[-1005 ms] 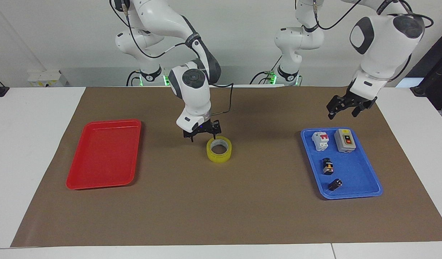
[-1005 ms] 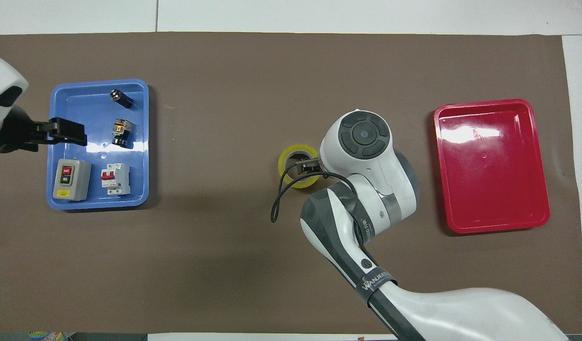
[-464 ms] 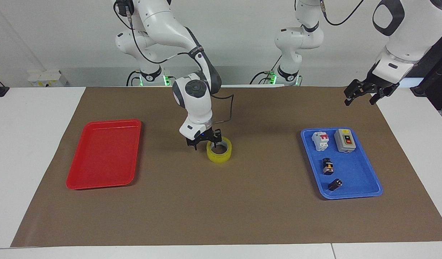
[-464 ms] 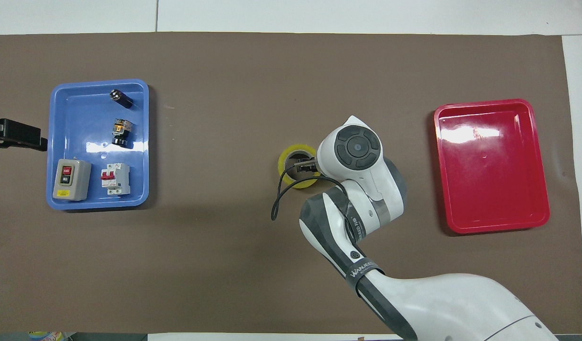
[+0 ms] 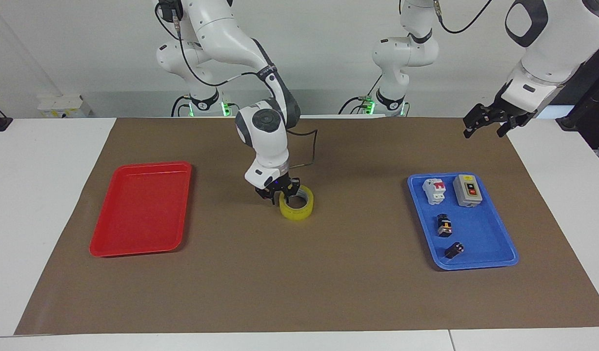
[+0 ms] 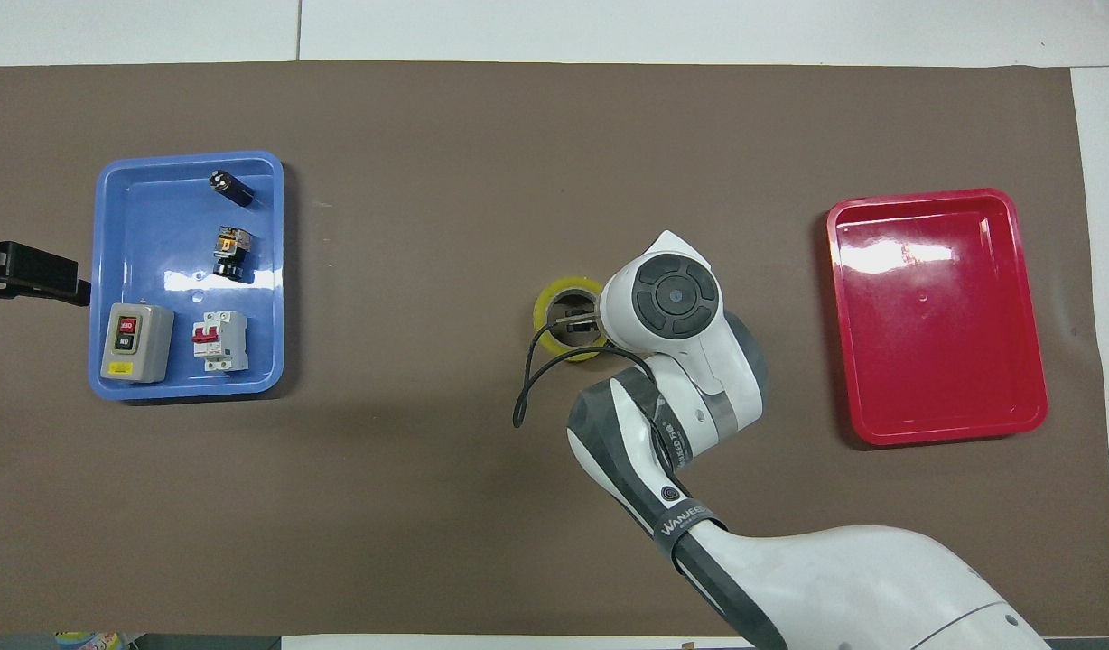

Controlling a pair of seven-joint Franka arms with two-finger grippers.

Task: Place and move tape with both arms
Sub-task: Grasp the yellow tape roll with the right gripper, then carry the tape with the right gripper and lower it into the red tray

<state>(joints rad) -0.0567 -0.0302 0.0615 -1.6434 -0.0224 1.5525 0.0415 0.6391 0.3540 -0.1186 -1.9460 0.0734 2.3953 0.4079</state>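
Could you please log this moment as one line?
right hand: down at the tape, one finger inside the ring | tape: on the mat, between the trays | left hand: waiting, raised over the mat's edge

In the middle of the brown mat (image 6: 428,506) lies the tape (image 6: 547,307). The right gripper (image 6: 574,319) is at its hole, coming from 4 o'clock. The red tray (image 6: 1024,316) is at 3 o'clock, the blue tray (image 6: 139,194) at 9 o'clock. The left gripper (image 6: 40,275) hangs beside the blue tray.

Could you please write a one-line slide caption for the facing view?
Right gripper straddles the tape wall; left gripper waits raised.
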